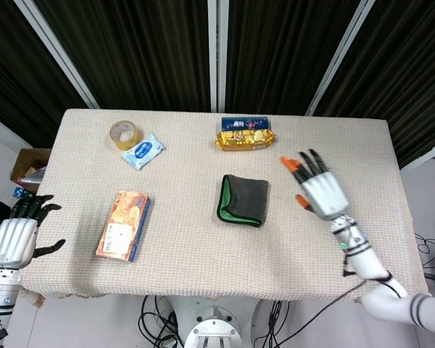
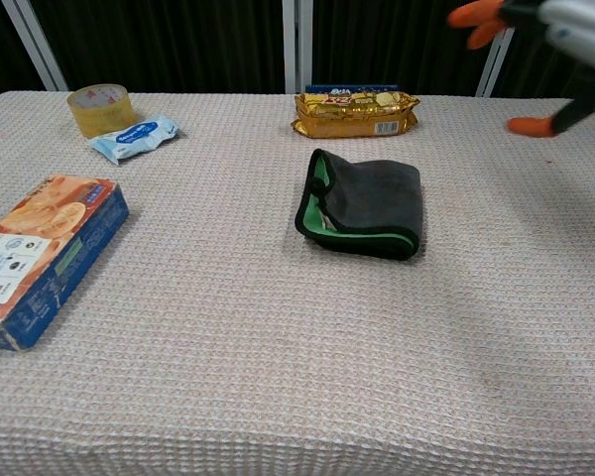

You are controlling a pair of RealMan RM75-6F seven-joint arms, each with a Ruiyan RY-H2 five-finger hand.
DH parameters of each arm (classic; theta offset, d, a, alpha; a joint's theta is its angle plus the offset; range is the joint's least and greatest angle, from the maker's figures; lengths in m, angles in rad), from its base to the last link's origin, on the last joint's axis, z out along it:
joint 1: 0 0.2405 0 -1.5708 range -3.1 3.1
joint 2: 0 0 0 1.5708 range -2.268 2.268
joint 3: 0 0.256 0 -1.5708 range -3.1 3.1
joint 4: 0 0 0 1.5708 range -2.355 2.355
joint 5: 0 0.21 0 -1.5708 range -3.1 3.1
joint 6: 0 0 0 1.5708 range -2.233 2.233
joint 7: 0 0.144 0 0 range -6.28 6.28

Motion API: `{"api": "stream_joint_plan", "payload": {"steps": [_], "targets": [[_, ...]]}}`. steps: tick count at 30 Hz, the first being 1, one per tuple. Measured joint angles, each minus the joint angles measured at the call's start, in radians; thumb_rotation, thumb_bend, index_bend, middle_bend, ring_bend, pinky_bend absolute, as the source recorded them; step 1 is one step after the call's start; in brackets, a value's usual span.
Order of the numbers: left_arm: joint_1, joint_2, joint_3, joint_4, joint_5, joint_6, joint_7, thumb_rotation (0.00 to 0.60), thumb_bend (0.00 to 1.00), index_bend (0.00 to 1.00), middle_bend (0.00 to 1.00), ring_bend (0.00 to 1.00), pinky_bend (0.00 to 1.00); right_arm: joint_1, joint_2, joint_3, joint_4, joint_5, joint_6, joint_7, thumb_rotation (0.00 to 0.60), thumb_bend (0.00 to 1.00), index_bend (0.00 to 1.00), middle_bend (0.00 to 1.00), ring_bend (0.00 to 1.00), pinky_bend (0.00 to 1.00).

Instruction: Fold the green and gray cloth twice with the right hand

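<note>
Bright, even overhead light — soft shadows, sharp focus, black backdrop, slight edge distortion.
</note>
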Motion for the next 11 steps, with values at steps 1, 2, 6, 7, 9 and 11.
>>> {"api": "stream_joint_plan", "payload": {"steps": [1,2,6,7,9,11], "targets": [[0.000,0.001,-0.001,-0.002,0.002,0.005,0.010,0.600,0.01,0.32,0.18,0.15,0.14,-0.045,0.044,-0.009,-0.040,0.011,0.033,0.011,0.600,0.18,0.10,0.16,0.01,0.01],[0.000,0.003,-0.002,-0.005,0.003,0.008,0.018,0.600,0.01,0.32,0.18,0.16,0.14,-0.105,0.096,-0.024,-0.082,0.022,0.078,0.030,0.600,0.18,0.08,0.14,0.00,0.01],[0.004,0.016,-0.006,-0.031,-0.003,0.017,0.046,0.600,0.01,0.32,0.18,0.16,0.14,-0.266,0.194,-0.078,-0.137,0.040,0.206,0.143,0.600,0.18,0.01,0.08,0.00,0.00],[0.004,0.022,-0.005,-0.042,-0.004,0.015,0.056,0.600,0.01,0.32,0.18,0.16,0.14,-0.297,0.208,-0.095,-0.139,0.040,0.225,0.189,0.600,0.19,0.00,0.07,0.00,0.00],[0.005,0.028,-0.001,-0.059,-0.004,0.012,0.069,0.600,0.01,0.32,0.18,0.16,0.14,-0.339,0.223,-0.119,-0.134,0.039,0.239,0.260,0.600,0.19,0.00,0.07,0.00,0.00],[0.006,0.031,0.003,-0.077,0.000,0.012,0.078,0.600,0.01,0.32,0.18,0.16,0.14,-0.388,0.233,-0.143,-0.119,0.032,0.253,0.333,0.600,0.19,0.00,0.07,0.00,0.00]]}}
